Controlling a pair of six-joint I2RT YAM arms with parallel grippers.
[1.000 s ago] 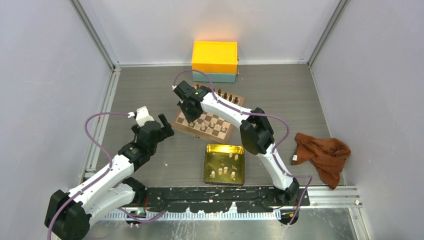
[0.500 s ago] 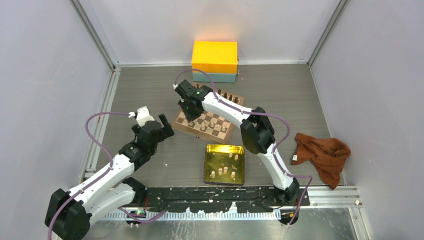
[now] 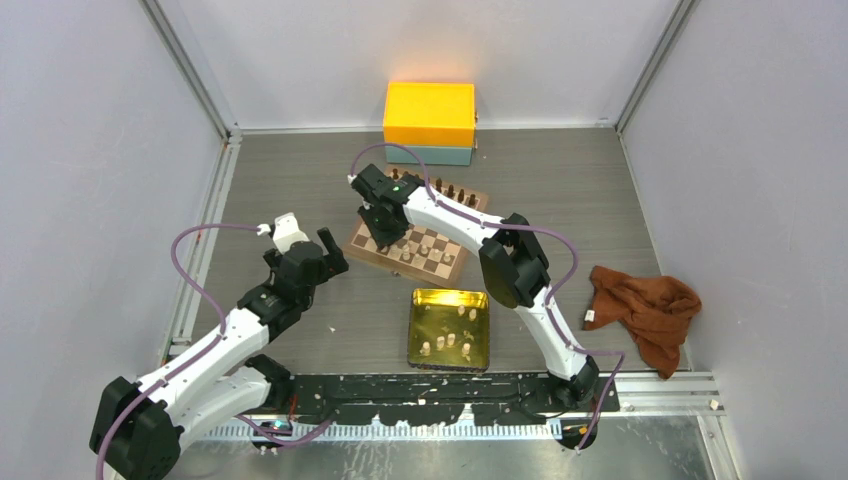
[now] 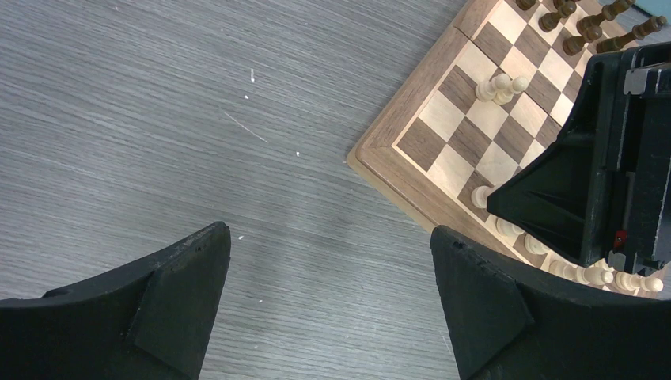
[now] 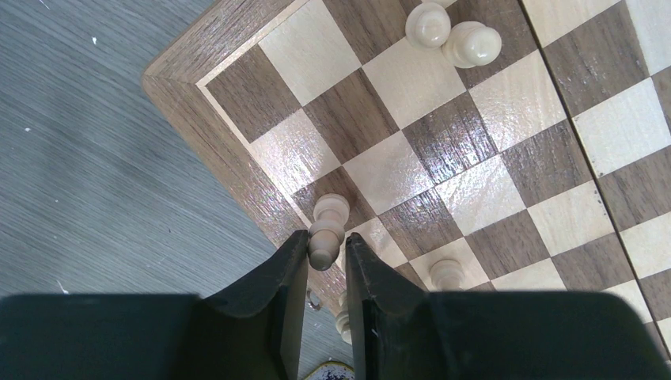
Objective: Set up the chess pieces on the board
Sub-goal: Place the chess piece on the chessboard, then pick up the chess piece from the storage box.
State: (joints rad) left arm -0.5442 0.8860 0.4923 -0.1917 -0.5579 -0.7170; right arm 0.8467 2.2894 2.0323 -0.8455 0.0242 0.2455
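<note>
brown checkered board [image 5: 388, 170] — cream chess pieces [image 5: 431, 25]

no legible text, labels, brands, numbers or signs anywhere

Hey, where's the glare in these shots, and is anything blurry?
Right wrist view: light glints off the board squares; the right hand is dark and soft-edged. Top view: the gold tray shines. Left wrist view: crisp, evenly lit.
</note>
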